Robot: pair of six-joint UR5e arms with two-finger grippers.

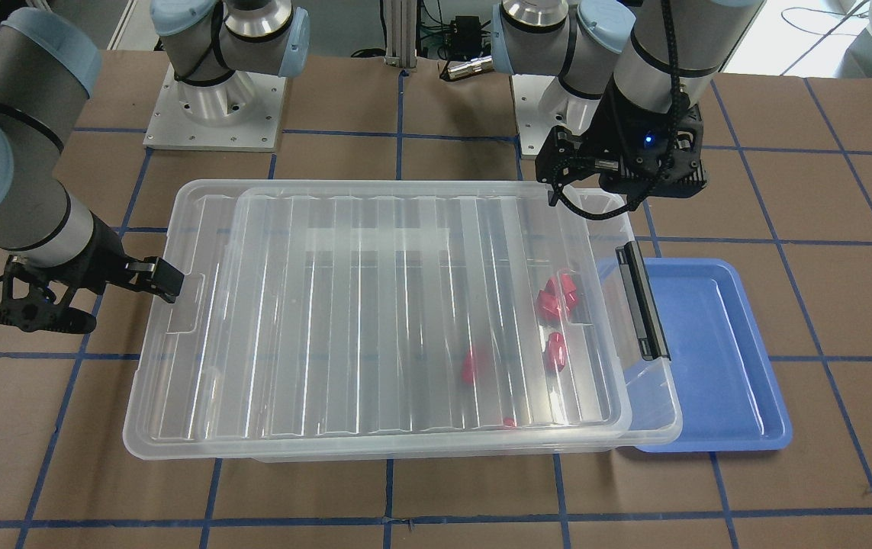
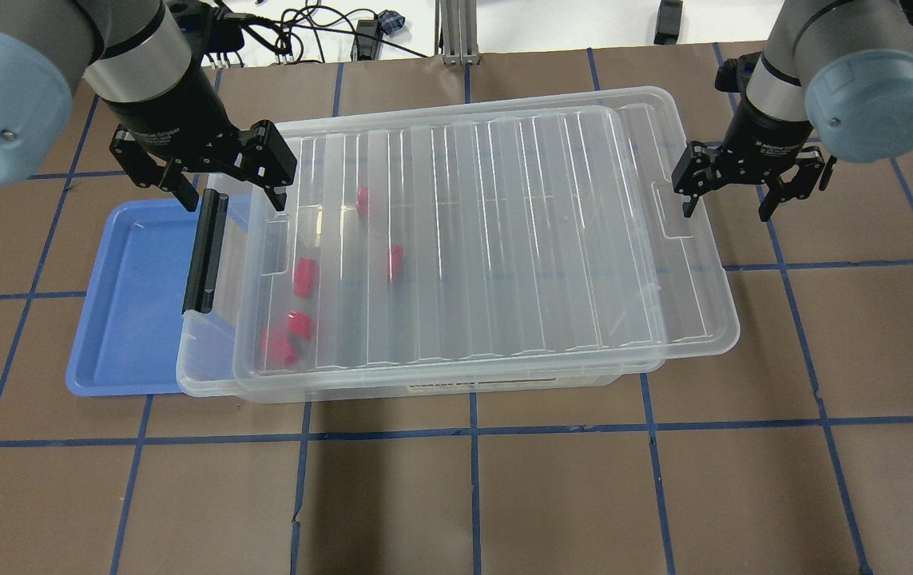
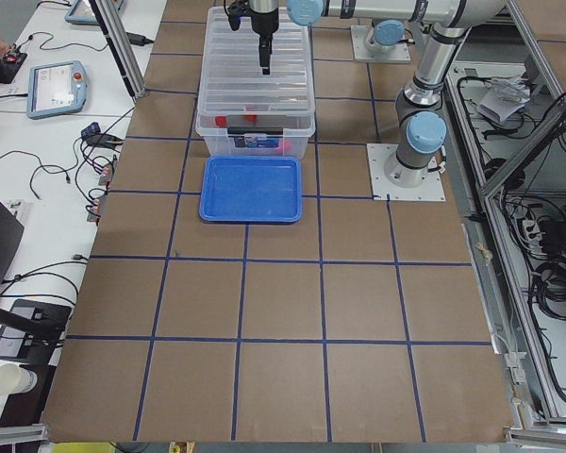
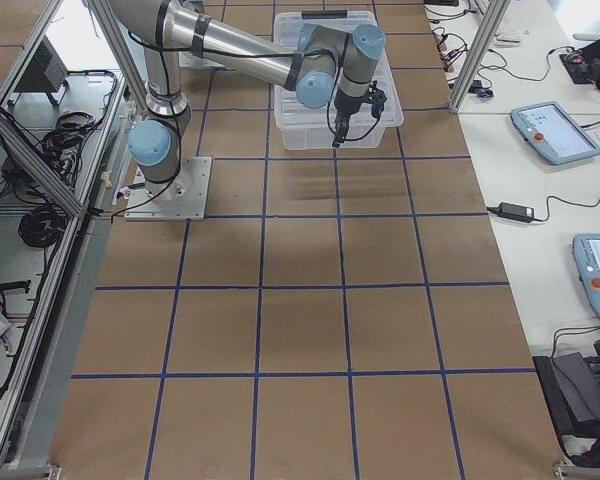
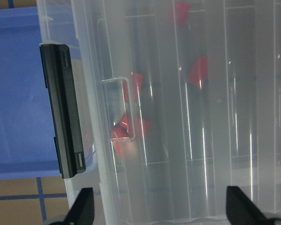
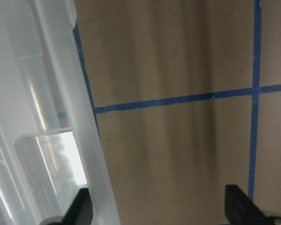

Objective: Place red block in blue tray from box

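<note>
The box (image 2: 456, 351) is a large clear bin. Its ribbed lid (image 2: 504, 239) lies on it, shifted toward my right, so a strip by the black latch bar (image 2: 204, 251) is uncovered. Several red pieces show through the lid at that end, among them a red block (image 2: 306, 275), which also shows in the left wrist view (image 5: 196, 70). The blue tray (image 2: 132, 303) lies partly under the latch end and holds nothing. My left gripper (image 2: 228, 188) hangs open over the latch end. My right gripper (image 2: 729, 204) is open at the lid's other end, one finger (image 2: 688, 196) over the lid's rim.
The table is brown paper with a blue tape grid (image 2: 472, 431). The arm bases (image 1: 214, 99) stand behind the box. Cables (image 2: 304, 32) lie past the far edge. A side table with tablets (image 3: 61, 85) runs along the side opposite the arm bases.
</note>
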